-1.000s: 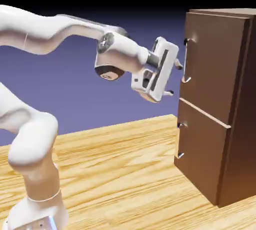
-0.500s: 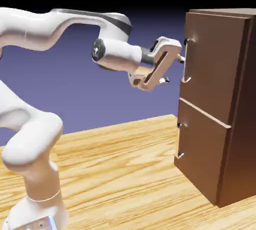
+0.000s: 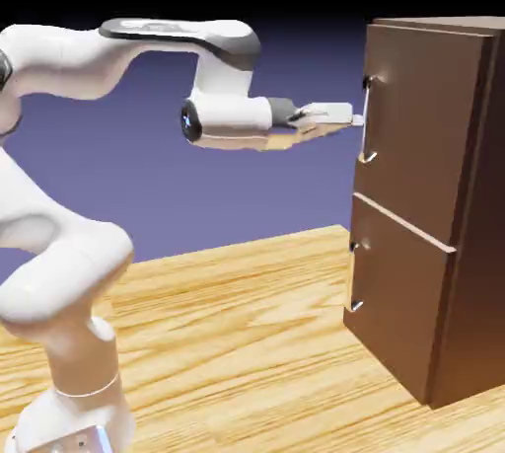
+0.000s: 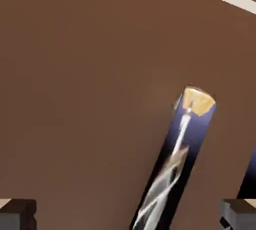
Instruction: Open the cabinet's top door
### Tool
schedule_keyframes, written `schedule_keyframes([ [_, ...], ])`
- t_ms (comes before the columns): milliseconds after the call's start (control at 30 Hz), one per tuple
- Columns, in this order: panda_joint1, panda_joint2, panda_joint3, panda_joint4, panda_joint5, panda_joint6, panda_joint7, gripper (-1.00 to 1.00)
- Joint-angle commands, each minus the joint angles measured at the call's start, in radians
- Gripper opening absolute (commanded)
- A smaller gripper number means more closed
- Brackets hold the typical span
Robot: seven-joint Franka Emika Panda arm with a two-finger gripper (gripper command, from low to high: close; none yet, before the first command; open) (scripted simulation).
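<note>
The tall dark-brown cabinet stands at the exterior view's right. Its top door is flush with the cabinet front and carries a thin vertical silvery handle. My gripper is level with the middle of that handle, the hand turned flat, its tips right at the bar. In the hand view the handle runs up from the bottom edge across the brown door. My gripper is open there, the bar between the grey fingertips and touching neither.
Below the top door sits the shorter lower door with its own short handle. The cabinet rests on a light wooden table. The white arm arches in from the exterior view's left.
The hand has rolled from standing upright to lying flat and has moved closer to the top door's handle. The jaws stay wide apart; the door has not moved.
</note>
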State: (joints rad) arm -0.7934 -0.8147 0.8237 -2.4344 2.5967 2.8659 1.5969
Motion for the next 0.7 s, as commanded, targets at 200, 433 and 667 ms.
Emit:
schedule_keyframes([
  [200, -0.082, -0.025, 0.084, 0.038, 0.264, -0.017, 0.087, 0.00],
  [433, -0.262, 0.071, 0.213, 0.173, 0.301, -0.040, 0.045, -1.00],
  [667, -0.045, 0.180, 0.026, 0.117, 0.301, -0.069, -0.118, -1.00],
])
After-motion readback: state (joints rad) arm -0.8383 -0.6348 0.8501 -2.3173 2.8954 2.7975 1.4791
